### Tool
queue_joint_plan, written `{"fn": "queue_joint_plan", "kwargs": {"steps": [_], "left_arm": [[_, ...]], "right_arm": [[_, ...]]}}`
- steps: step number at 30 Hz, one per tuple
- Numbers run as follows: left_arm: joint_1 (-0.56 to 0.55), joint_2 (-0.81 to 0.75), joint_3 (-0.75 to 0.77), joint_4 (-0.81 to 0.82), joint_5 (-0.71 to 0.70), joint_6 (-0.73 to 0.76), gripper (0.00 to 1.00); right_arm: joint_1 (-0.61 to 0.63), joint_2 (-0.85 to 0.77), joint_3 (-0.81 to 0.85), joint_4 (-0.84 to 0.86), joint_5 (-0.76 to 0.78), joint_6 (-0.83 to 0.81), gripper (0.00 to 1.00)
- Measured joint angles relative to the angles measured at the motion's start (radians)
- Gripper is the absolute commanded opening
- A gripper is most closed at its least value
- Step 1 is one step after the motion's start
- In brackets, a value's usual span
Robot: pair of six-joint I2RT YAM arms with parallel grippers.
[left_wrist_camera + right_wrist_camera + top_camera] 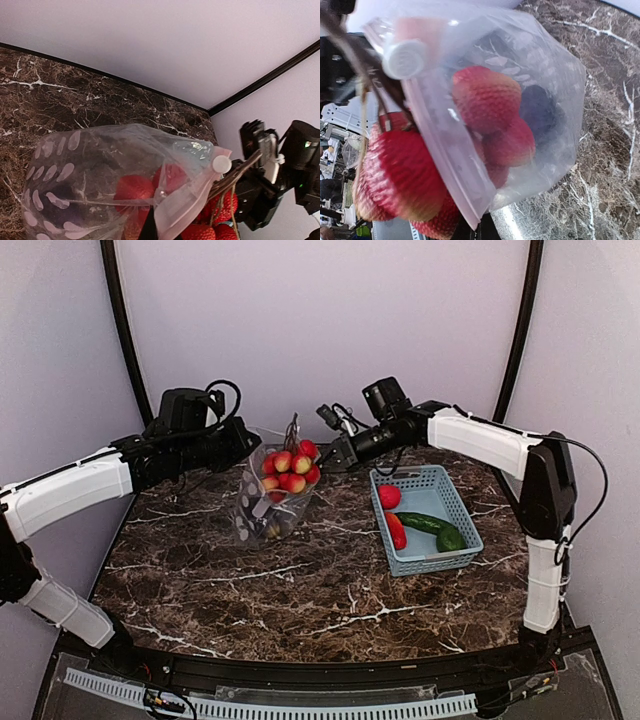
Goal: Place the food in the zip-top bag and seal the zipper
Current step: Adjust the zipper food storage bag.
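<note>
The zip-top bag [262,508] hangs above the table between both arms, mouth up. My left gripper [243,446] is shut on its left mouth edge; in the left wrist view only a dark fingertip [148,231] shows under the zipper [186,200]. My right gripper [333,452] is shut on the right mouth edge [470,200]. The red berry cluster [290,470] sits in the mouth, partly inside [487,97] and partly outside [402,172], its stem upright. The dark eggplant [540,110] lies inside. A white slider [221,164] sits at the zipper's end.
A light-blue lattice basket [450,490] stands at the right of the marble table. It holds a red tomato [389,496], a red-orange pepper [397,531], a green cucumber [424,522] and a green avocado-like piece [451,538].
</note>
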Motion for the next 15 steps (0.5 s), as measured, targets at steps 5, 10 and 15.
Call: {"fn": "queue_joint_plan", "kwargs": {"steps": [5,10,15], "left_arm": [[0.000,0.033,0.027,-0.032,0.001,0.053,0.01],[0.000,0.085,0.059,-0.042,0.019,0.066,0.01],[-0.006,0.088,0.084,-0.041,0.067,0.045,0.01]], "right_arm": [[-0.006,-0.112,0.017,-0.052,0.021,-0.020,0.00],[-0.006,-0.129,0.021,-0.067,0.019,-0.024,0.00],[-0.008,-0.128,0.035,-0.085,0.020,-0.023,0.00]]}}
